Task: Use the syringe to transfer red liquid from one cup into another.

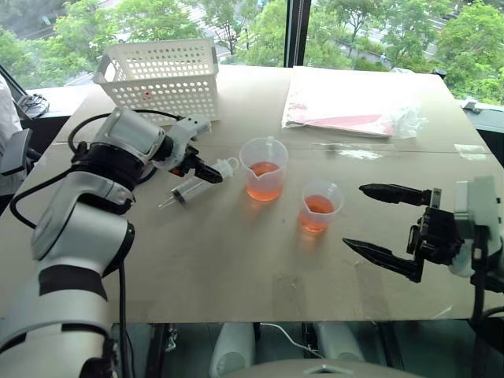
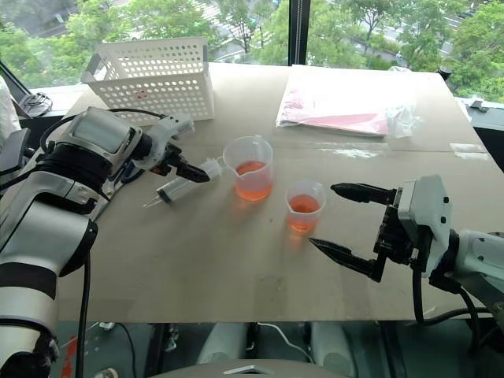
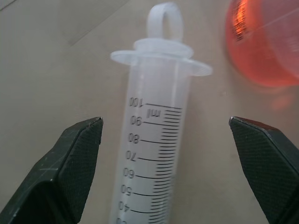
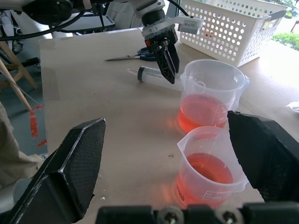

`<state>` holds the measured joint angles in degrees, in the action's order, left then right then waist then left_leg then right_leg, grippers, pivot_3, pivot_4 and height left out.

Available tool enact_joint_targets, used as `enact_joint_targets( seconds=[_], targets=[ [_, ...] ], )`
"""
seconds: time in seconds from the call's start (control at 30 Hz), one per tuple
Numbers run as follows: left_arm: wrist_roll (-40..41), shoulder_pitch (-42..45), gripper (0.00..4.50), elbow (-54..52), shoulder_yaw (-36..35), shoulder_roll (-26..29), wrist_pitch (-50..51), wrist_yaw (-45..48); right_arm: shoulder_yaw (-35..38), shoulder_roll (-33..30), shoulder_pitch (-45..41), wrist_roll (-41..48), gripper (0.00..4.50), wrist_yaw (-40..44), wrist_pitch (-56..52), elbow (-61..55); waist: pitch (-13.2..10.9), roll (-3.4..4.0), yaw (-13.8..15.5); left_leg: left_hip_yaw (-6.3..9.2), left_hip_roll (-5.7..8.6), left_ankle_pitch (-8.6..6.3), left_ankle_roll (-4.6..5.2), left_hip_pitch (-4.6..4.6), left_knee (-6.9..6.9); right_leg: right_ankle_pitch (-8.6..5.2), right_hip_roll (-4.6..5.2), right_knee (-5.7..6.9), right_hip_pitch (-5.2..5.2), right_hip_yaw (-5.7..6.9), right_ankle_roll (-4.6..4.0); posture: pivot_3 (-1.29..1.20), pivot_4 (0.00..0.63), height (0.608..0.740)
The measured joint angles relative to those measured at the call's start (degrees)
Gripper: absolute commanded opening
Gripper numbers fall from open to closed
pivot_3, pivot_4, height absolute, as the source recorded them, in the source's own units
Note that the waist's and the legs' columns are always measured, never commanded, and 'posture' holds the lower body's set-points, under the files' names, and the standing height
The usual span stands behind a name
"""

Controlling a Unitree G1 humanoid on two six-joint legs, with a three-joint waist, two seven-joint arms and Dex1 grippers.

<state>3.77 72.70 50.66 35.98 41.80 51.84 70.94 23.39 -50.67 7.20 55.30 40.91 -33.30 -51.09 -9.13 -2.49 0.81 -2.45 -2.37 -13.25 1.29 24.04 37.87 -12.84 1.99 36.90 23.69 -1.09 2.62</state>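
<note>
Syringe [image 1: 189,189] on tan table [image 1: 236,268] by window [image 1: 260,31]

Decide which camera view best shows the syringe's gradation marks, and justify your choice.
The left wrist view: the syringe lies close between the open left gripper's fingers, numbers legible. Both eye views show it small on the table; the right wrist view shows it partly hidden.

My work surface is a beige table [image 1: 236,268] with a seam running left to right across its far half. Beyond the far edge, large windows [image 1: 370,24], divided by a dark vertical mullion [image 1: 298,31], show green trees in daylight. Grey floor [image 4: 28,121] lies beside the table.
</note>
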Motion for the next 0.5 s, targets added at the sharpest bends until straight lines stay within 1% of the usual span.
enact_joint_targets(
  seconds=[0.13, 0.23, 0.37, 0.43, 0.5],
  targets=[
    [-6.6, 1.7, 4.43, 9.8, 1.1, -3.6, -8.4, 2.5, 3.1, 0.0, 2.7, 1.9, 4.5, -0.6, 0.0, -2.3, 0.0, 0.0, 0.0, -0.01, 0.0, -0.03, 0.04, 0.03, 0.06, -0.05, 0.05, -0.01, 0.0, -0.01, -0.1, 0.0, 0.15, 0.74],
    [-9.0, 2.7, 3.64, 13.9, -0.1, -5.2, -11.9, 3.0, 3.7, 0.0, 3.2, 2.3, 4.5, -1.5, 0.0, -3.0, 0.0, 0.0, 0.0, 0.02, -0.01, -0.03, 0.05, 0.03, 0.07, -0.06, 0.06, 0.01, -0.01, 0.01, -0.1, 0.0, 0.15, 0.74],
    [-11.7, 2.9, 1.72, 16.5, -2.5, -6.0, -15.1, 3.4, 3.7, 0.0, 4.3, 2.0, 4.5, -1.5, 0.1, -3.3, 0.0, 0.0, 0.0, 0.01, 0.0, -0.04, 0.06, 0.03, 0.08, -0.05, 0.08, 0.01, -0.01, 0.0, -0.11, 0.0, 0.15, 0.74],
    [-12.2, 2.9, 1.51, 16.9, -3.3, -6.1, -15.2, 3.8, 3.7, 0.0, 4.2, 2.0, 4.5, -1.5, 0.1, -3.3, 0.0, 0.0, 0.0, 0.01, 0.0, -0.05, 0.07, 0.04, 0.08, -0.05, 0.08, 0.01, -0.01, 0.0, -0.11, 0.0, 0.15, 0.74],
    [-12.3, 2.9, 1.44, 17.3, -5.3, -6.0, -14.5, 4.1, 3.5, 0.0, 3.5, 1.6, 4.5, -1.5, 0.2, -2.8, 0.0, 0.0, 0.0, 0.04, 0.0, -0.05, 0.07, 0.07, 0.09, -0.05, 0.08, 0.01, 0.0, 0.03, -0.1, 0.0, 0.15, 0.74]
  ],
)
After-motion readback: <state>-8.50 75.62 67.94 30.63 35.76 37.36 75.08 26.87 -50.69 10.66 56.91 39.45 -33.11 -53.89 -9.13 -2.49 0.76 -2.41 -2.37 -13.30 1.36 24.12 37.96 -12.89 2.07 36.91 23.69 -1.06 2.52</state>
